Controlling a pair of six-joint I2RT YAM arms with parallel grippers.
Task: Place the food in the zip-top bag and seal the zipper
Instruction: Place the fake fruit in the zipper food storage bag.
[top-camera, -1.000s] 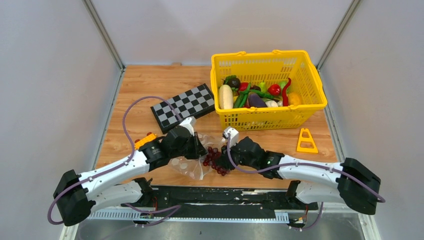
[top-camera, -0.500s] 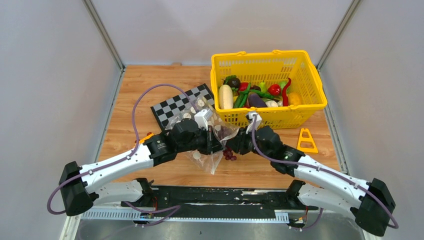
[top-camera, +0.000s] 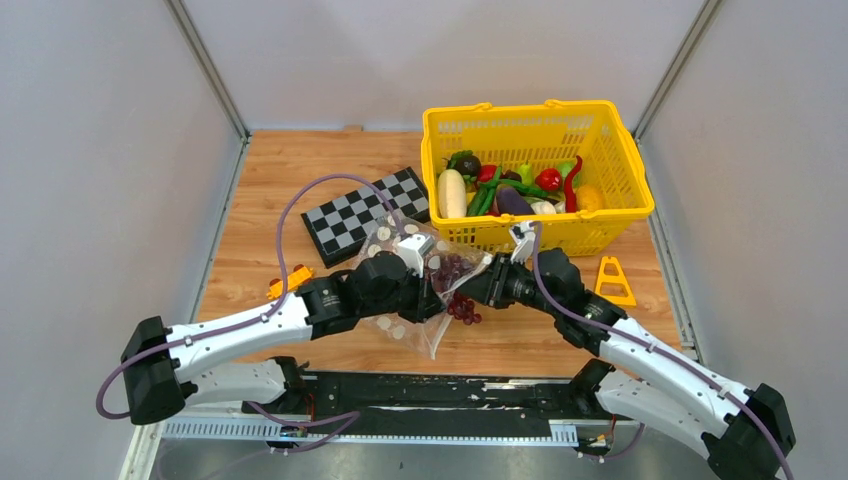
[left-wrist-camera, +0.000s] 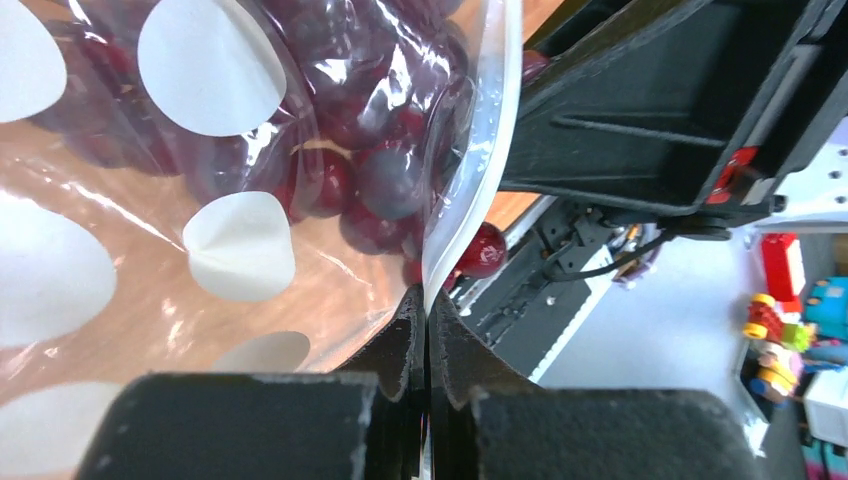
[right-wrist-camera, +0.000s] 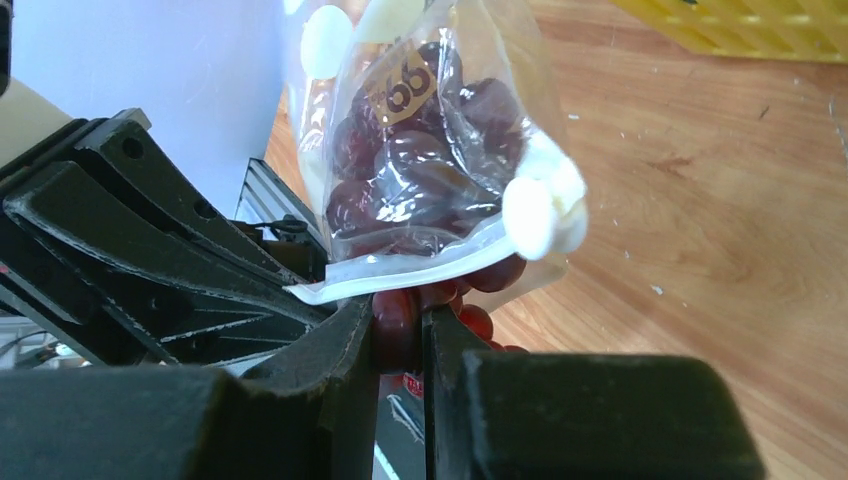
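1 zip-top bag (top-camera: 392, 262) held up btwn the 2 claws, just in front of 1 yellow basket (top-camera: 535, 108). Left claw (left-wrist-camera: 427, 310) pinched tight on the bag's mouth edge. Right claw (right-wrist-camera: 398, 320) clamped on 1 grape bunch (top-camera: 465, 308); most grapes are inside the bag, a few hang out at the mouth. 1 long white veg (top-camera: 452, 193) lies in the basket w/ other pieces. 1 checkerboard (top-camera: 350, 222) sits on the bench (top-camera: 280, 180).
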